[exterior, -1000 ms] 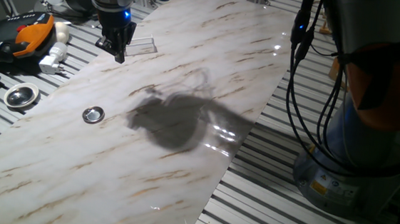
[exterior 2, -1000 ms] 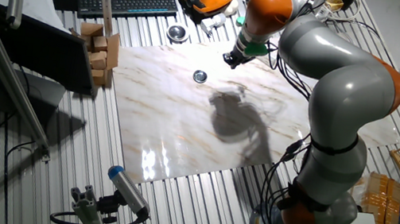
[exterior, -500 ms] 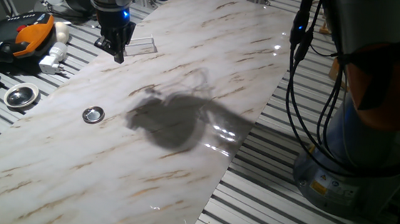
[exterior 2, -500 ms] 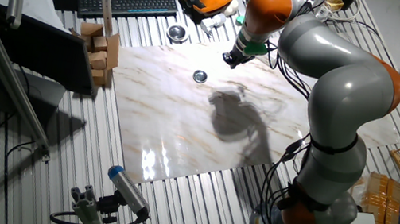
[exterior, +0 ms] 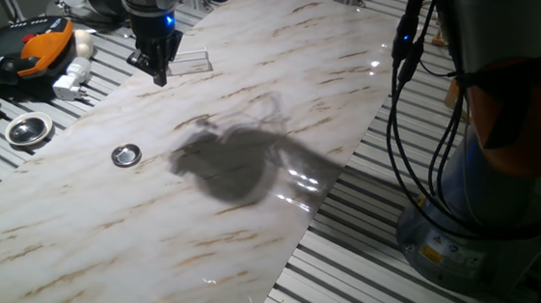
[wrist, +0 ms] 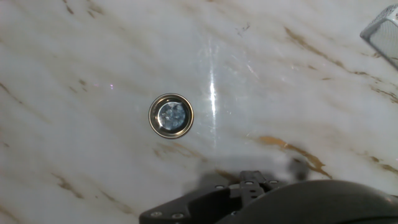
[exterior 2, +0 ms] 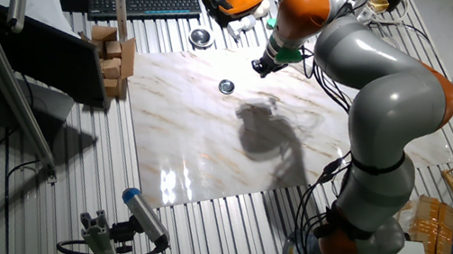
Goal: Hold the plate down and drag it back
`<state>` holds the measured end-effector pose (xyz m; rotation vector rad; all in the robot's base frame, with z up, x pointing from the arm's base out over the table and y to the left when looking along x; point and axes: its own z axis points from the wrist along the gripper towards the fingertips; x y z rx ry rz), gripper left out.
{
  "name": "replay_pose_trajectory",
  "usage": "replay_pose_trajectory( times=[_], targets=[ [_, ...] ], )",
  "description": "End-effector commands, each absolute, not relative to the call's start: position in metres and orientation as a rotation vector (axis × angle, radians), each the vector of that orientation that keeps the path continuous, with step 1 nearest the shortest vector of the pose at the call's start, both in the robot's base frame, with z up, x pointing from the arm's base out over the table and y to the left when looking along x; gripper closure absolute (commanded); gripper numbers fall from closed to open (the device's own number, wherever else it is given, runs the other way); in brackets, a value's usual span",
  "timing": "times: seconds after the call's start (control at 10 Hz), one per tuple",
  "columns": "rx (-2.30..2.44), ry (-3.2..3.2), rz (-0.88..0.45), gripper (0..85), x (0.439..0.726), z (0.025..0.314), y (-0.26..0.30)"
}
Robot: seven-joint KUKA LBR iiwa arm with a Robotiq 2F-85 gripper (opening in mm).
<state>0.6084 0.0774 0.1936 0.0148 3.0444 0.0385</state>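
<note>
1. At the upper left of one fixed view, the claw (exterior: 154,66) hangs above the marble-patterned desk (exterior: 256,92), beside a clear flat rectangular piece (exterior: 190,62). The fingers are fully closed; nothing is held.
2. The plate (exterior: 127,155), a small shiny metal disc with a raised rim, lies flat on the desk at left of centre in that view, well apart from the claw. In the hand view it sits left of centre (wrist: 171,116), unobstructed.
3. A larger round metal dish (exterior: 28,130) rests off the marble slab at the far left; it is not the target.
4. Judgement: the approach step has not yet begun; no contact with the plate is made.
5. Judgement: the next move calls for travel over the plate, descent onto its centre, firm downward pressure, then a drag back.
</note>
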Motion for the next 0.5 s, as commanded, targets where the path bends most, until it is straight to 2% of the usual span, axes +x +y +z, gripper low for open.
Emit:
replay_pose_trajectory(
  times=[0.0,0.4],
  targets=[
    [0.015,3.044,0.038,85.0,0.6083,0.1935,0.0776],
    [0.015,3.043,0.034,85.0,0.6092,0.1939,0.0783]
  ],
)
